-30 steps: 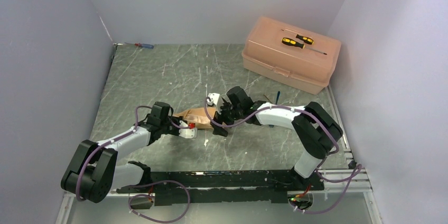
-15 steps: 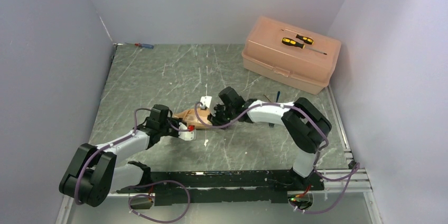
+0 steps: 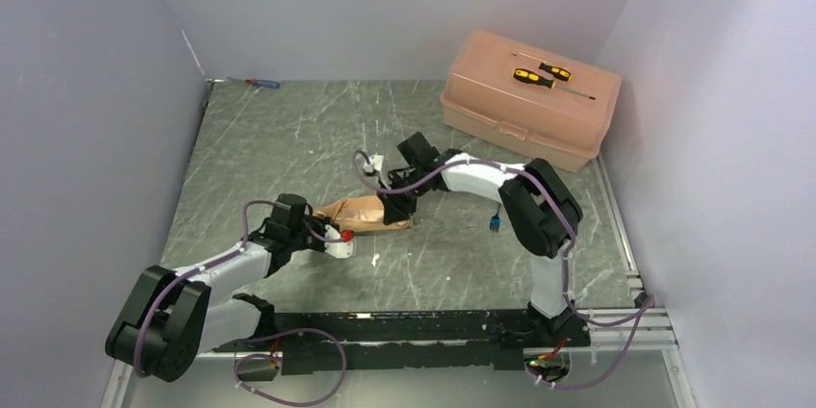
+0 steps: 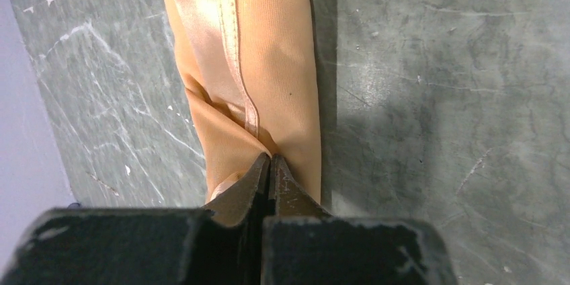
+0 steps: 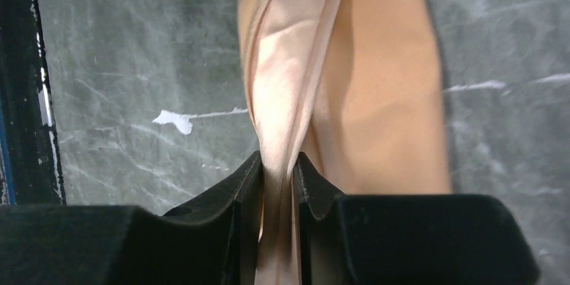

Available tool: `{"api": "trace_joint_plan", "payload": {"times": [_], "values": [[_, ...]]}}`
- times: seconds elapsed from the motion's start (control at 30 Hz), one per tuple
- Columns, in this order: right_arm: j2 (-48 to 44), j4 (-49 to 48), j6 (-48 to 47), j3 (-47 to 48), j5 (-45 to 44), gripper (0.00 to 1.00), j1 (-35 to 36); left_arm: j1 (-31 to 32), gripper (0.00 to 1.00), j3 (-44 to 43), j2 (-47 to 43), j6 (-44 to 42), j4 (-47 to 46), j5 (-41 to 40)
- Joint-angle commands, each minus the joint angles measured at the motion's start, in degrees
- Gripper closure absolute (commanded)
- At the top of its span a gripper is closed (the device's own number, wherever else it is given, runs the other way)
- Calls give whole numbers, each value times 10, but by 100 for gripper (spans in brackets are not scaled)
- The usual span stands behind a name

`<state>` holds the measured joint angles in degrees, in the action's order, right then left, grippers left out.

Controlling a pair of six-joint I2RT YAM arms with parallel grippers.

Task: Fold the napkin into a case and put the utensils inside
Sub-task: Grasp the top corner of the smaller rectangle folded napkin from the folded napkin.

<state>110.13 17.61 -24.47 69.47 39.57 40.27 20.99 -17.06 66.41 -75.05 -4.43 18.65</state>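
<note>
A fine, smooth weave with a soft sheen and a stitched hem is shown by the peach-orange cloth napkin (image 4: 269, 63). The grey-green marbled desk (image 4: 437, 97) is seen matt and scratched. Grainy matt black plastic is seen on the left pincer (image 4: 270, 164) and the right pincer (image 5: 277, 161). The pink plastic box (image 3: 524, 105) looks smooth.

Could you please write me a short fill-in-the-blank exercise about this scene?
1. The left gripper and the right gripper each pinch an end of the peach ___.
2. Two yellow-and-black screwdrivers lie on top of the pink ___.
3. The red-and-blue screwdriver lies in the far ___ corner of the table.
Missing words: napkin; box; left.
</note>
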Motion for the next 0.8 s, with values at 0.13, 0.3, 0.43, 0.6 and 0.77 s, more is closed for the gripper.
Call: {"api": "trace_joint_plan", "payload": {"times": [0.13,0.3,0.43,0.6,0.77], "values": [[148,215,-58,210,72,78,-31,2,97,3,-50,84,-41,-11],[180,229,-52,240,86,80,-41,2,96,12,-72,69,-13,15],[186,231,-53,244,105,81,-51,2,93,7,-67,76,-16,15],[225,276,-61,289,111,81,-52,1,84,-28,-69,104,14,33],[232,268,-52,289,117,83,-52,1,68,-60,-71,107,105,97]]}}
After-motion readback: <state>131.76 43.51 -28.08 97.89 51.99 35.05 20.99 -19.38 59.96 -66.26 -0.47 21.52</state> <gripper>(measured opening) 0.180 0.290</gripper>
